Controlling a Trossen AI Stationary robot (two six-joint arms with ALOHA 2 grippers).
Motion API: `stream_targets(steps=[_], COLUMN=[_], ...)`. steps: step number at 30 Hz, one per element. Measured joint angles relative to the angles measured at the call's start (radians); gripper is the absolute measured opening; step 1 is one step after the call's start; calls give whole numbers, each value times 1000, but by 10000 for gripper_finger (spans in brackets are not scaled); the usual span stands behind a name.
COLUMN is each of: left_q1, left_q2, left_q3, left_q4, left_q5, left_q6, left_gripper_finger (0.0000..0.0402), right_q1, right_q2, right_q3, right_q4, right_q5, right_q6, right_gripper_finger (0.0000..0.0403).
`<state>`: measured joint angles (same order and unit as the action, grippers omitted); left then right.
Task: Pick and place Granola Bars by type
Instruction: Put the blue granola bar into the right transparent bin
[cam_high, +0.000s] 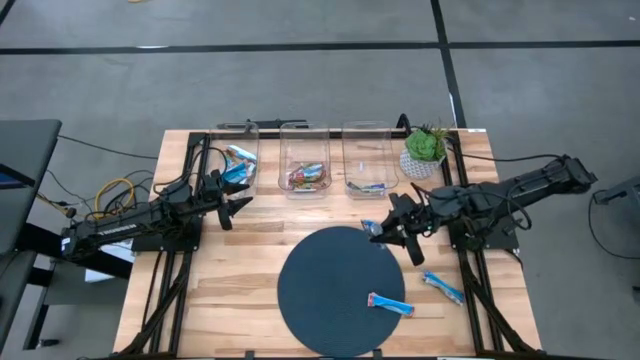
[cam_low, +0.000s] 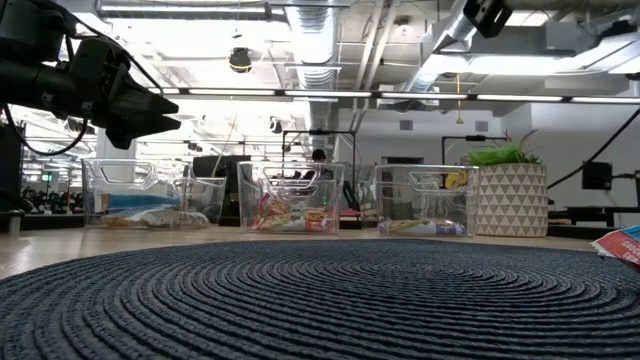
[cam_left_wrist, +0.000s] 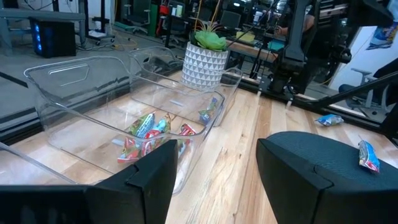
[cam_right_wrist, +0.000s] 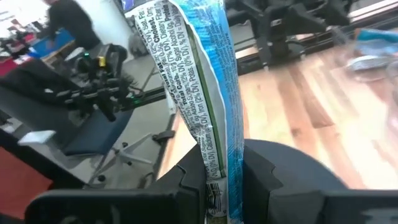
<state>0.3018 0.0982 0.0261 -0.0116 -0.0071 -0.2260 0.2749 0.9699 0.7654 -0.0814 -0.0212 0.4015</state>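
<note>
Blue foil shows between the fingers of the right pincer, which is clamped on a blue granola bar; in the right wrist view the wrapper stands up from the grip with its white nutrition panel facing the camera. From above, this pincer hangs at the far right edge of the round dark woven mat, between the mat and the row of clear plastic bins.

Three bins stand along the far side of the wooden counter. The left bin holds blue bars, the middle bin holds red, orange and green multicoloured bars, and the right bin holds a few bars in pale and blue wrappers. A small potted plant in a white patterned pot sits just beside the right bin.

Two more blue bars are still loose: one lies on the mat near its right side, and another lies on the bare counter just off the mat to the right.

The left pincer hovers near the left bin with its fingers apart and nothing between them; in its own wrist view the two dark fingers frame mostly bare wooden counter.
</note>
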Motion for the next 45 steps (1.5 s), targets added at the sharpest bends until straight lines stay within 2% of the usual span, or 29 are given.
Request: stream_targets(steps=[10, 27, 33, 45], left_q1=[0, 0, 0, 0], left_q2=[0, 0, 0, 0], left_q3=[0, 0, 0, 0], left_q4=[0, 1, 1, 1], left_q5=[0, 0, 0, 0], left_q6=[-1, 0, -1, 2], left_gripper_finger=[211, 211, 211, 211], right_q1=[-153, -617, -666, -670], right_q2=[0, 0, 0, 8], right_q3=[0, 0, 0, 0], right_q4=[0, 0, 0, -39], right_q5=[2, 5, 5, 20], right_q6=[-62, -122, -122, -142], right_gripper_finger=[56, 56, 56, 56])
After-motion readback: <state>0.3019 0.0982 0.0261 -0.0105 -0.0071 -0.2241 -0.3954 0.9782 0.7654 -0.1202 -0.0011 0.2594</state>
